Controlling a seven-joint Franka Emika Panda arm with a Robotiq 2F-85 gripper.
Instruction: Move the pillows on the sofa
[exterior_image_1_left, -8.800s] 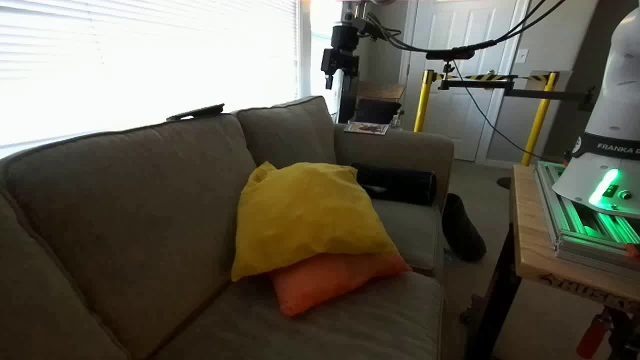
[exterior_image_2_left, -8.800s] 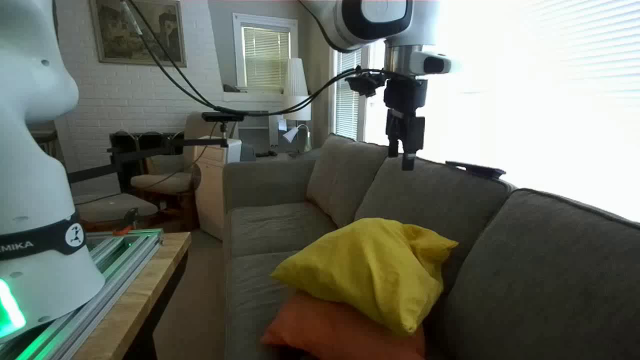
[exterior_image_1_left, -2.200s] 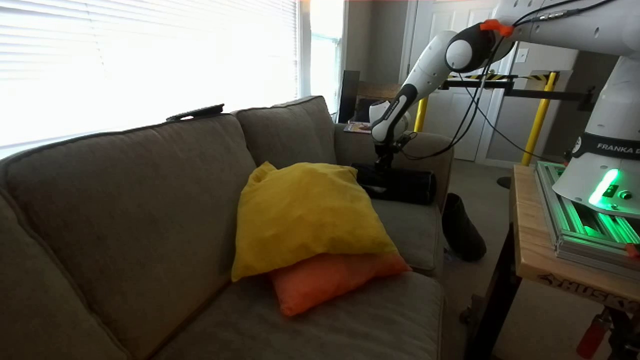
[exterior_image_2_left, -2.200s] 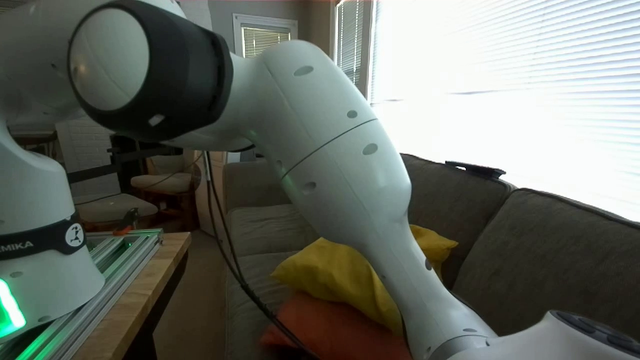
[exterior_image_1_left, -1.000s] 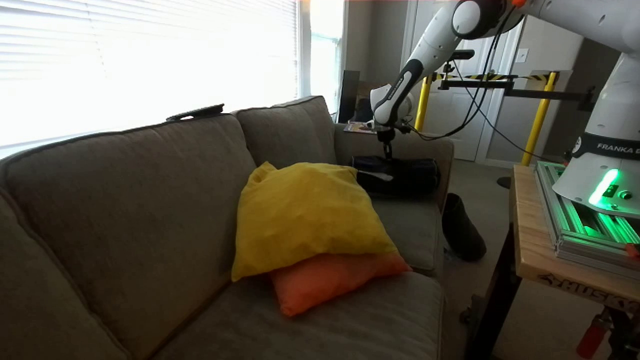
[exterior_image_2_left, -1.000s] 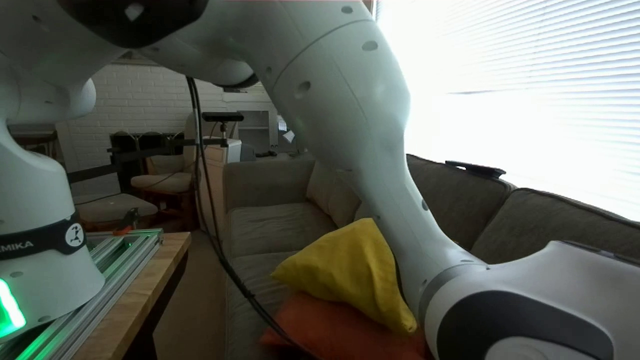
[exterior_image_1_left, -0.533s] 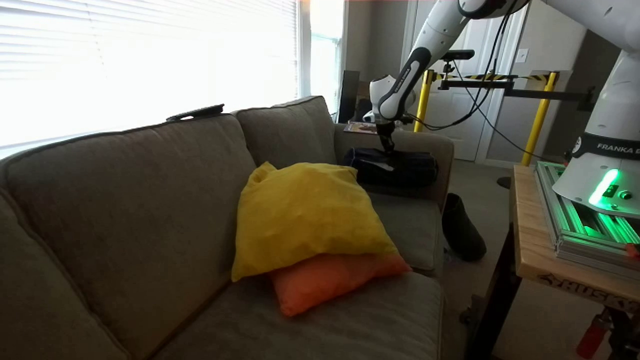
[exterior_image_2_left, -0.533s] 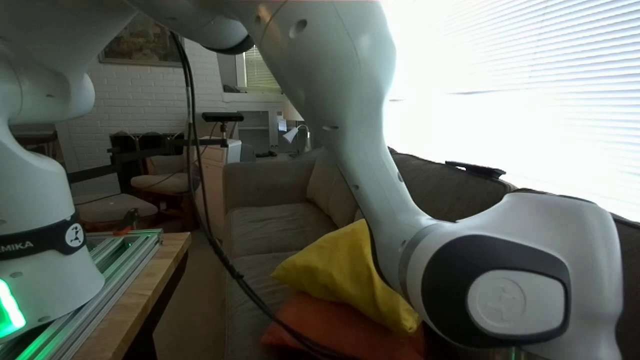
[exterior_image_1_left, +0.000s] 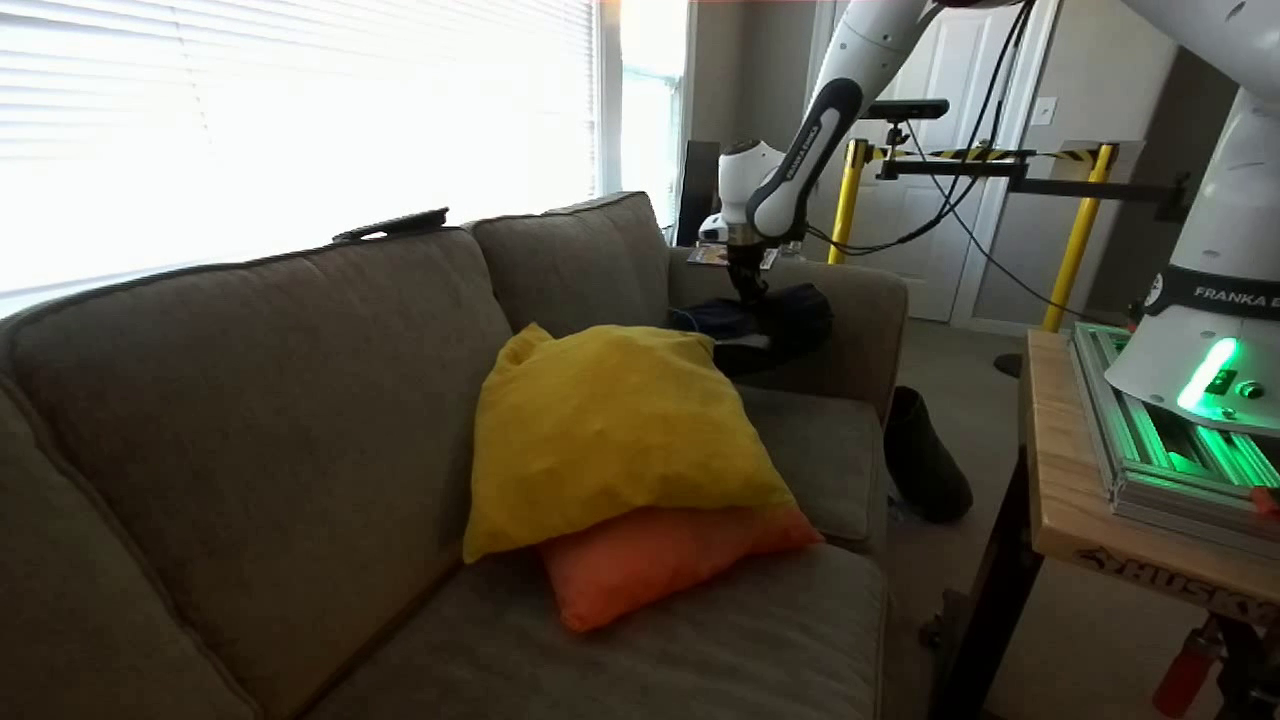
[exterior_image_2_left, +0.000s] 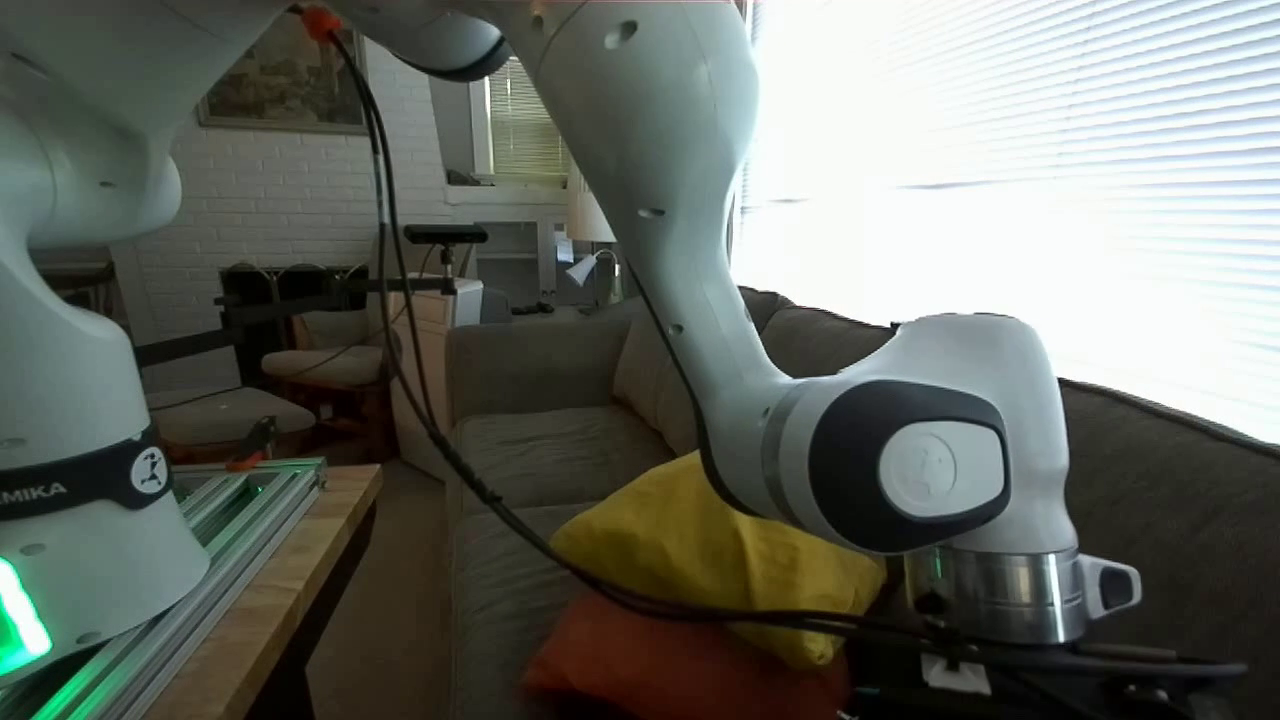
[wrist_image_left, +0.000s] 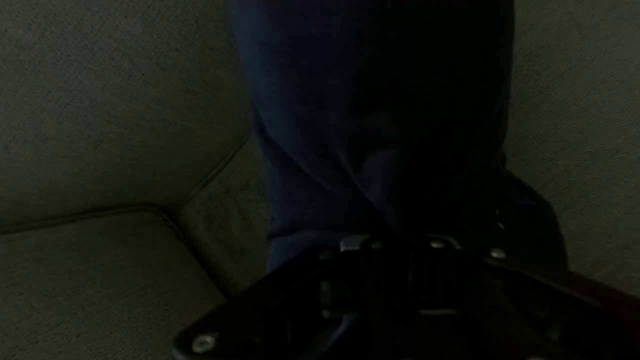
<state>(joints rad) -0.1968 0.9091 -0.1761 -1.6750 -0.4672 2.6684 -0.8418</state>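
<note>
In both exterior views I have a wide window with white horizontal blinds (exterior_image_1_left: 300, 110), glaring bright; indoor light low by contrast. I log a white panelled door (exterior_image_1_left: 905, 205), plain grey wall (exterior_image_1_left: 1090, 85) beside it, beige-grey carpeted floor (exterior_image_1_left: 945, 365). In an exterior view I also note a white-painted brick wall (exterior_image_2_left: 270, 190), a framed picture (exterior_image_2_left: 285, 90) partly hidden, a small window with lowered yellowish blinds (exterior_image_2_left: 520, 130) and a wooden chair with pale cushions (exterior_image_2_left: 345, 372).
</note>
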